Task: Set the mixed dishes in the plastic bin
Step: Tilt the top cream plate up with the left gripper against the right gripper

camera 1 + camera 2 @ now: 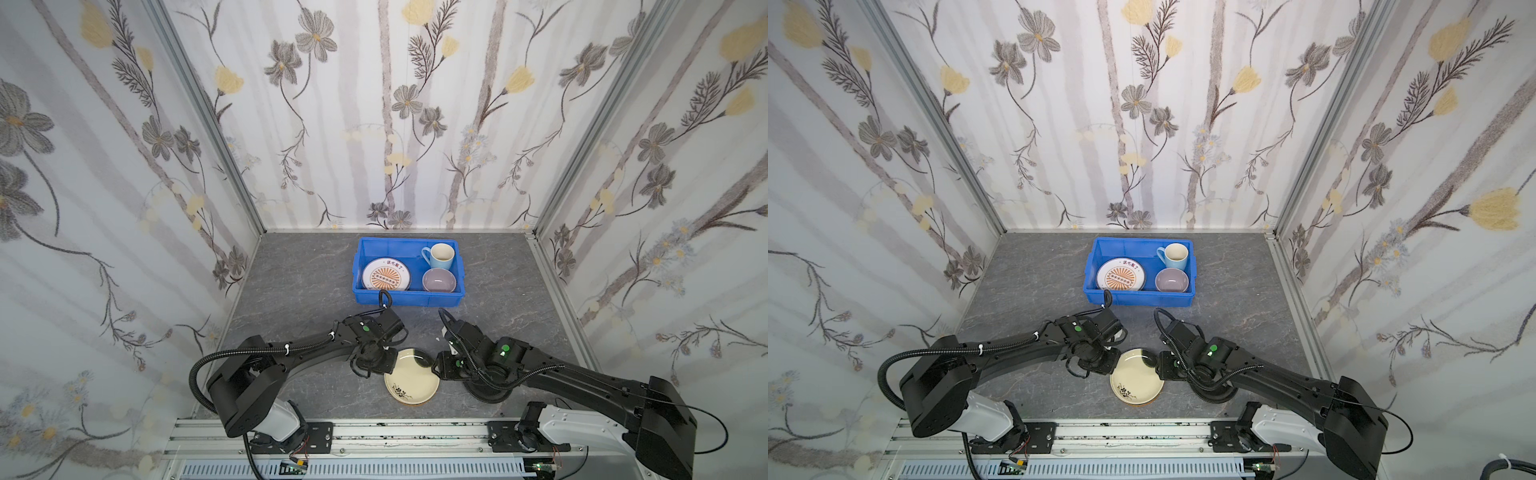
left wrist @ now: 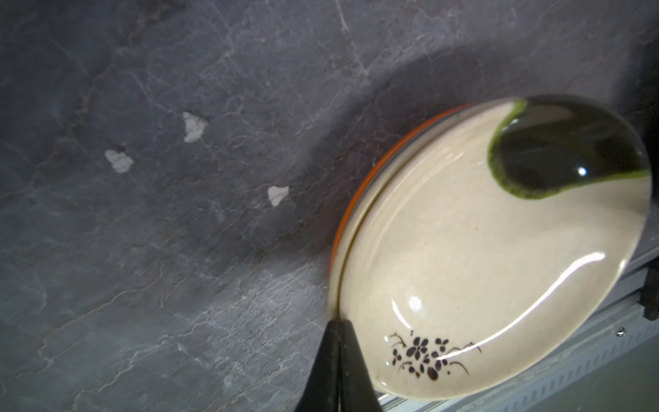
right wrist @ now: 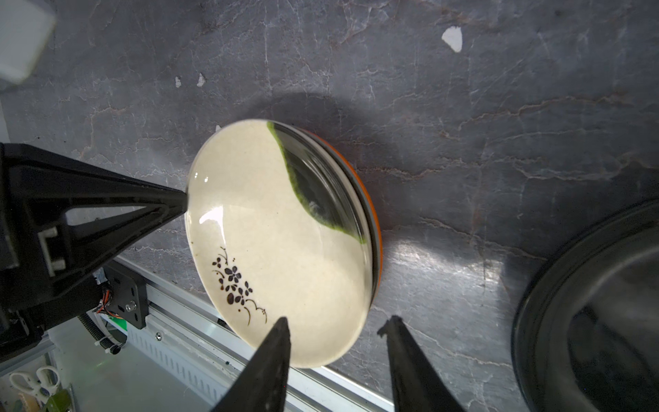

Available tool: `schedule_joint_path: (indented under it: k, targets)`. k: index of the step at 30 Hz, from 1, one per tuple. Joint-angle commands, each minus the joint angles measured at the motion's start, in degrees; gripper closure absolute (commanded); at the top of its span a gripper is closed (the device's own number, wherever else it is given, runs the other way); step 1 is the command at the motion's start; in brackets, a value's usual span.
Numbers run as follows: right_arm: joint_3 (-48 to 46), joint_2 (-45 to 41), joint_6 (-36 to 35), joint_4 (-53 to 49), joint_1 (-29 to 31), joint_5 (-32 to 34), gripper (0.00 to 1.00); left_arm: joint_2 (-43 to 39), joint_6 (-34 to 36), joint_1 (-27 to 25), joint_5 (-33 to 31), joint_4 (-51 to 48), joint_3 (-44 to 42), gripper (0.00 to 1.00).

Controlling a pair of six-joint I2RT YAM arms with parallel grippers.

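1. round cream ceramic plate [image 3: 285, 232]: cream glaze, one dark patch edged in moss green, and a dark brown flower sprig.
2. round orange plate [image 2: 347, 210]: only an orange rim showed.
3. round glossy black plate [image 3: 556, 303]: was plain black.
4. rectangular plastic bin [image 1: 407, 297]: was bright blue.
5. round white plate [image 1: 385, 274]: orange sunburst centre, dark lettering on the rim.
6. ceramic mug [image 1: 440, 257]: was light blue, cream inside.
7. small round bowl [image 1: 439, 280]: was lilac.
8. stone-look tabletop [image 1: 299, 299]: was grey with pale veins and white chips.
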Motion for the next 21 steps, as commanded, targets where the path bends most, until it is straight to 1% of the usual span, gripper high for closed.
schedule_joint_path:
  k: [1,13,19,21]
  targets:
    - [0.1,0.5,1.0,1.9,0.3,1.3,0.55,0.4,-0.1,-0.1,-0.2,0.3,-0.3,0.95]
    - [-2.7,2.5,1.8,5.8,0.6,-0.9,0.60,0.9,-0.2,-0.3,-0.2,0.5,-0.2,0.96]
    - [-2.5,4.2,1.4,6.8,0.7,-1.8,0.70,1.6,-0.3,-0.5,0.1,0.7,0.1,0.97]
    - [-2.5,4.4,1.3,6.7,0.8,-1.7,0.75,1.7,-0.1,-0.5,0.1,0.7,0.3,0.97]
